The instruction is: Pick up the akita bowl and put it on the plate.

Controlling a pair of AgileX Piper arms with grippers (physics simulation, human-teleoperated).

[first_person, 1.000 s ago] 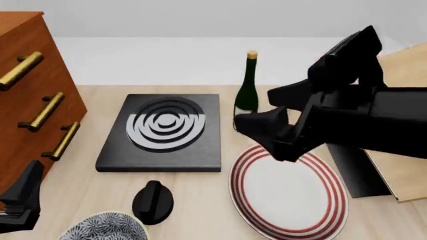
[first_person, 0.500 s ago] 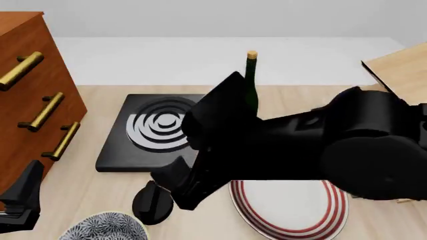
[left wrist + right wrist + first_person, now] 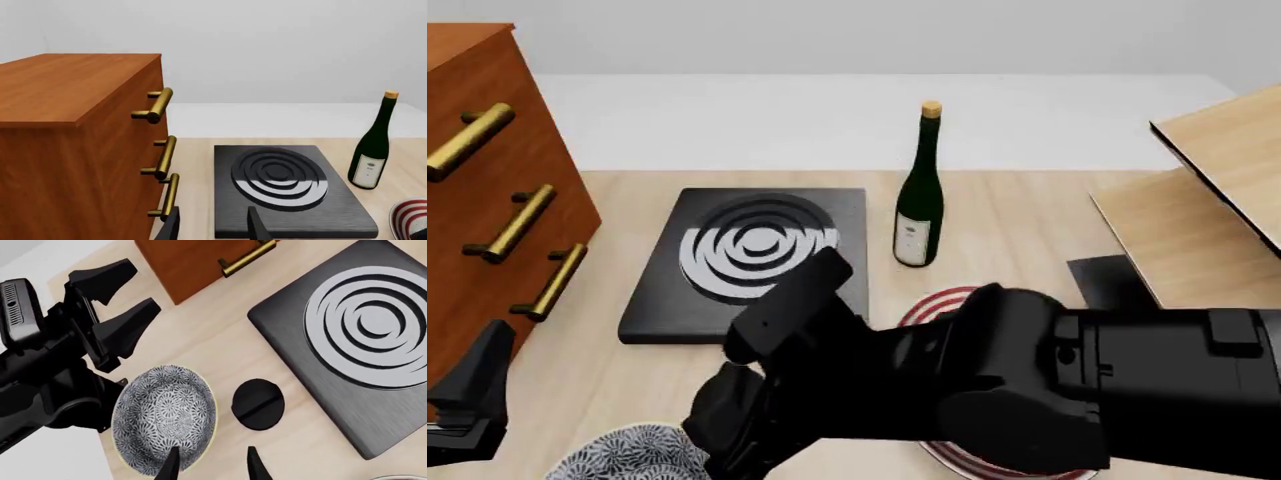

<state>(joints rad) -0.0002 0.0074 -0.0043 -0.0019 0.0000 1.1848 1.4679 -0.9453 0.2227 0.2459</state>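
Observation:
The akita bowl (image 3: 163,420), white with a dense blue pattern, stands upright near the table's front left; in the front view only part of the bowl (image 3: 627,456) shows at the bottom edge. My right gripper (image 3: 210,467) is open just above it, one fingertip over the bowl's inside and the other outside its rim on the knob's side. The right arm (image 3: 1001,390) covers most of the red-ringed plate (image 3: 942,300); a sliver of the plate (image 3: 410,217) also shows in the left wrist view. My left gripper (image 3: 478,395) rests open and empty, left of the bowl.
A black knob (image 3: 258,404) sits right beside the bowl. Behind it lies the black slab with grey rings (image 3: 754,265), then a green bottle (image 3: 918,195). A wooden dresser (image 3: 487,200) stands at the left and wooden boards (image 3: 1208,190) at the right.
My right arm has swung from above the plate on the right to the front left, now low over the knob and bowl. The left arm has not moved.

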